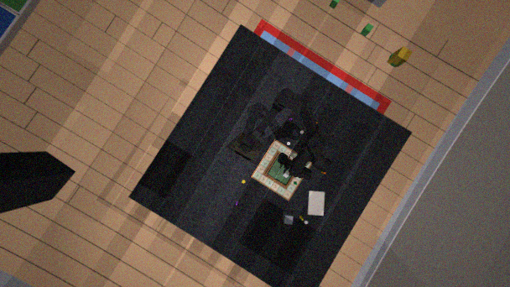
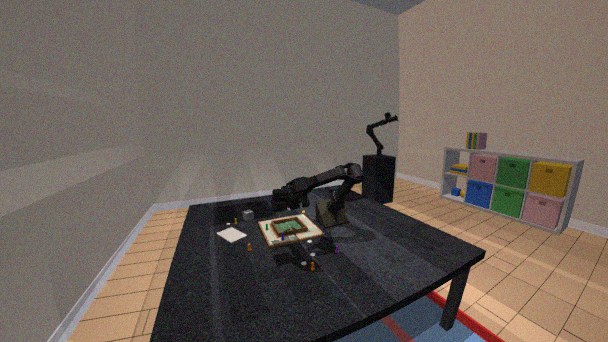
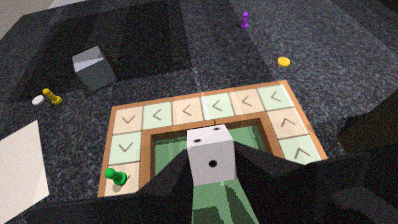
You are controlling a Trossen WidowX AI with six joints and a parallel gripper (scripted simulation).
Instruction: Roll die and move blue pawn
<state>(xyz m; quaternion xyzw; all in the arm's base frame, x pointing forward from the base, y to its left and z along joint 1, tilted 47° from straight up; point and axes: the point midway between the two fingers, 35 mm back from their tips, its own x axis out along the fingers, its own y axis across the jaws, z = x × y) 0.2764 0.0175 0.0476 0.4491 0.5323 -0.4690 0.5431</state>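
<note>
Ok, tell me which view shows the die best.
The wrist view. The white die fills the centre, clamped in the pincer above the green tray, with pips visible on two faces. In the top view the arm covers it, and in the exterior view it is too small to make out.

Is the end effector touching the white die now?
Touching. The wrist view shows the die clamped between the end effector fingers, above the green tray.
</note>
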